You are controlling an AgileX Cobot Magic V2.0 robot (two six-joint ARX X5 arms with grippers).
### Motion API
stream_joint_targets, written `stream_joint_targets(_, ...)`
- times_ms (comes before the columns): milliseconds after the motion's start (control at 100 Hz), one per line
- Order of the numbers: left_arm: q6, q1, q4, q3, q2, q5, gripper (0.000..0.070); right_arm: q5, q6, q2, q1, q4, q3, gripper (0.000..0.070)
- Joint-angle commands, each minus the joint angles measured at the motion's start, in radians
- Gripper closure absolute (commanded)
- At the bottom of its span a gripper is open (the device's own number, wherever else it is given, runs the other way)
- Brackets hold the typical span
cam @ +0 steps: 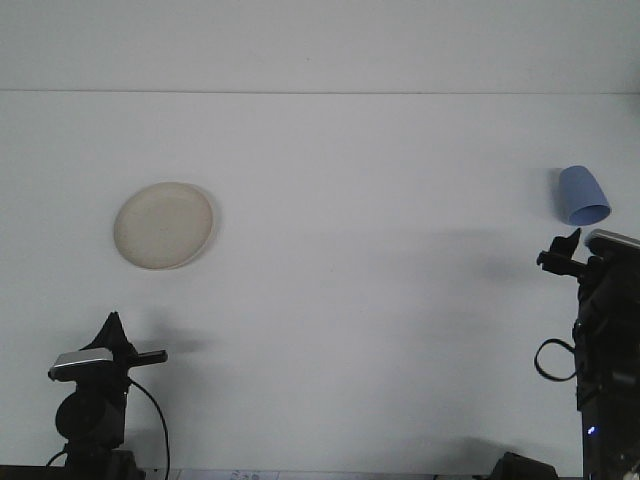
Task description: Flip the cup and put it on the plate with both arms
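White and matte, the table (360, 330) fills almost the whole front view, smooth and without pattern, its far edge drawn as a thin straight line against an equally pale wall (320, 45) behind. Nearest the camera, at the lower left, the left gripper (113, 330) sits low over the surface: black, angular, with a silver-grey block on its wrist and a dark cable curving down beside it; its fingers overlap into one pointed shape from this angle, so whether they are parted or closed cannot be told. At the right edge the right arm stands taller, a black column with a looped cable at its side and a small blue light near its base, and the right gripper (578, 243) reaches up just under the cup; only one dark fingertip shows clearly, the rest cut by the frame edge, so its opening cannot be told either. Farther back on the left lies the plate (163, 225), round, shallow, cream-coloured with a slightly raised rim, well apart from both grippers. Across the table on the far right the blue cup (582, 195), smooth and tapered, lies tilted with its wider mouth toward the camera, just beyond the right gripper's tip and apparently not touching it.
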Motion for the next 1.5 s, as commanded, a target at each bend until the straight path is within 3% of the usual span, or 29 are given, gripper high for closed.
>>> stream_joint_targets(0,0.008,0.000,0.012,-0.019,-0.002,-0.002,0.0686,-0.035,-0.010,0.076,-0.046,0.043,0.013,0.0113)
stream_joint_targets(160,0.008,0.000,0.012,-0.019,-0.002,-0.002,0.0686,-0.185,-0.074,0.261,-0.143,0.147,0.014,0.0114)
stream_joint_targets(350,0.008,0.000,0.012,-0.019,-0.002,-0.002,0.0686,-0.302,-0.078,0.438,-0.243,0.308,0.014,0.0121)
stream_joint_targets(690,0.008,0.000,0.012,-0.019,-0.002,-0.002,0.0686,-0.448,-0.093,0.702,-0.314,0.575,0.056,0.0154)
stream_joint_targets(1010,0.008,0.000,0.012,-0.019,-0.002,-0.002,0.0686,-0.460,-0.119,0.916,-0.314,0.567,0.248,0.0159)
stream_joint_targets(1280,0.008,0.000,0.012,-0.019,-0.002,-0.002,0.0686,-0.514,-0.129,1.041,-0.312,0.584,0.365,0.0174)
stream_joint_targets(1490,0.008,0.000,0.012,-0.019,-0.002,-0.002,0.0686,-0.546,-0.130,1.120,-0.309,0.658,0.421,0.0256)
